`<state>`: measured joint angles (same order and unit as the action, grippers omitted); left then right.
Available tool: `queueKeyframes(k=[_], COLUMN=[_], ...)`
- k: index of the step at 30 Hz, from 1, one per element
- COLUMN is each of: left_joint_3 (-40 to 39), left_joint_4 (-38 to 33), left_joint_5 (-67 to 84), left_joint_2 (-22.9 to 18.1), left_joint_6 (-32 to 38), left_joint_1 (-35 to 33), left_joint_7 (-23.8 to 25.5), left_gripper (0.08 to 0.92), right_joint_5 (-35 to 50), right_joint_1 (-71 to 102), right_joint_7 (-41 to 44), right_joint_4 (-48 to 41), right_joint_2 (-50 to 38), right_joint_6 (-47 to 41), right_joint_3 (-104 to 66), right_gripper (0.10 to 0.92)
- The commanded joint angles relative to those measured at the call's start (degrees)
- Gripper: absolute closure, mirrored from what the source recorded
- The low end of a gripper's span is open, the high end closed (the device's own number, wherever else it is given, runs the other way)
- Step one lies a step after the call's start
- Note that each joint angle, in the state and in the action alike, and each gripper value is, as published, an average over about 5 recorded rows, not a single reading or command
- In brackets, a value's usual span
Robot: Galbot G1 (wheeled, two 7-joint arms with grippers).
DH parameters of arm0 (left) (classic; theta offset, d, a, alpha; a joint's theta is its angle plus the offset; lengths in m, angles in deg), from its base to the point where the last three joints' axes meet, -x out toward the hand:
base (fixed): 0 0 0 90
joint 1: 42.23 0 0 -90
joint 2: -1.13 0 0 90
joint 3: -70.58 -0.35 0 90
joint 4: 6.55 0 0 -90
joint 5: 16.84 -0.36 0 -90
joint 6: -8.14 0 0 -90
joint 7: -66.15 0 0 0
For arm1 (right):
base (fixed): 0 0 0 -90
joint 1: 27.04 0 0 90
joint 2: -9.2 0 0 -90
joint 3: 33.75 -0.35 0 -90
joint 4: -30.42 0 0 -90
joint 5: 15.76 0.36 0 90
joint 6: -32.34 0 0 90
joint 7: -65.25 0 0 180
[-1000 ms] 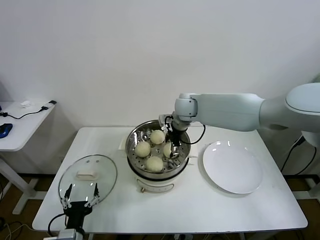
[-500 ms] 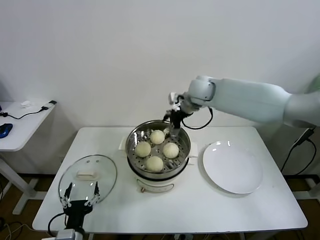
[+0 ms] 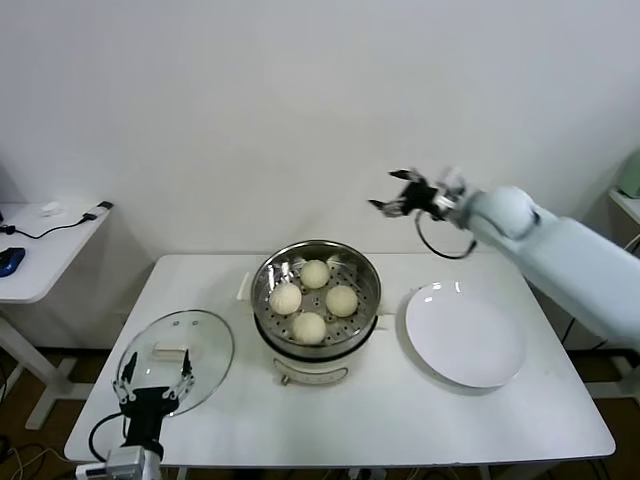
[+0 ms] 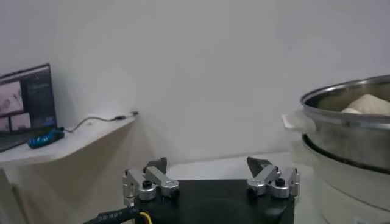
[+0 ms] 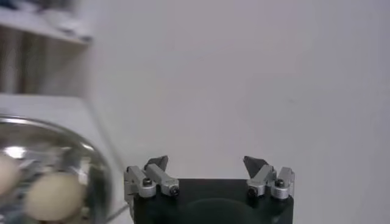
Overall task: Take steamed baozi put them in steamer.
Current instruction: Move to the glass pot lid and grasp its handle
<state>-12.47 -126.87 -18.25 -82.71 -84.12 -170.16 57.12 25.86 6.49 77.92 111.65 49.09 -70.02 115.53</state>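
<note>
From the head view we count all four steamed baozi (image 3: 313, 299) in the steamer (image 3: 316, 305) on the desk (image 3: 400, 420), plate (image 3: 465, 335) bare, so we judge loading done; each wrist view shows its claw, left claw (image 4: 211, 179) and right claw (image 5: 209, 176), wide and empty.

You get even, bright, diffuse light from overhead in the head view, with soft shadows under the table (image 3: 400, 420) and glare spots on the white plate (image 3: 465, 335) and on the steamer (image 3: 316, 262) rim. The right gripper (image 3: 398, 195) shows slight motion blur. Both wrist views look dimmer and hazy; the steamed baozi (image 5: 52, 196) in the right wrist view are out of focus.
</note>
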Motion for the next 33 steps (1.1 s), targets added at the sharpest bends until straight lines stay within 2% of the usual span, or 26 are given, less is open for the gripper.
queueKeyframes(k=[1,6,11,16,20,24,28,33], left_joint_3=[0.61,0.19,-0.10,0.30,0.10,1.32,1.54,1.50], left_joint_4=[2.07,3.58,5.38,7.22,11.18,19.19,25.38,29.36], left_joint_5=[0.13,-1.02,-3.30,-10.98,-28.45,-53.35,-69.09,-73.90], left_joint_2=[0.90,2.05,2.46,2.68,4.27,6.07,8.48,8.86], left_joint_6=[4.05,5.84,6.90,9.30,11.65,14.91,12.50,8.22], left_joint_1=[3.14,3.32,3.69,3.68,4.63,6.15,6.16,7.06], left_joint_7=[-0.88,-0.91,-0.68,-3.12,-11.94,-19.23,-21.40,-21.32], left_gripper=[0.177,0.177,0.177,0.177,0.177,0.177,0.177,0.177], right_joint_5=[-7.76,-10.89,-12.84,-16.65,-17.70,-18.66,-19.74,-21.14], right_joint_1=[53.06,69.11,76.04,78.92,80.44,81.33,81.73,82.14], right_joint_7=[-12.53,-9.56,-8.87,-8.59,-8.47,-8.83,-8.89,-8.66], right_joint_4=[8.70,10.46,10.19,9.13,9.32,9.92,10.36,10.33], right_joint_2=[-6.73,2.48,10.89,18.42,22.90,26.11,27.83,28.39], right_joint_6=[5.83,11.84,19.42,23.17,23.58,24.00,24.09,24.14], right_joint_3=[-54.51,-67.72,-70.01,-70.19,-69.54,-68.29,-67.49,-67.24], right_gripper=[0.203,0.203,0.203,0.203,0.203,0.203,0.203,0.203])
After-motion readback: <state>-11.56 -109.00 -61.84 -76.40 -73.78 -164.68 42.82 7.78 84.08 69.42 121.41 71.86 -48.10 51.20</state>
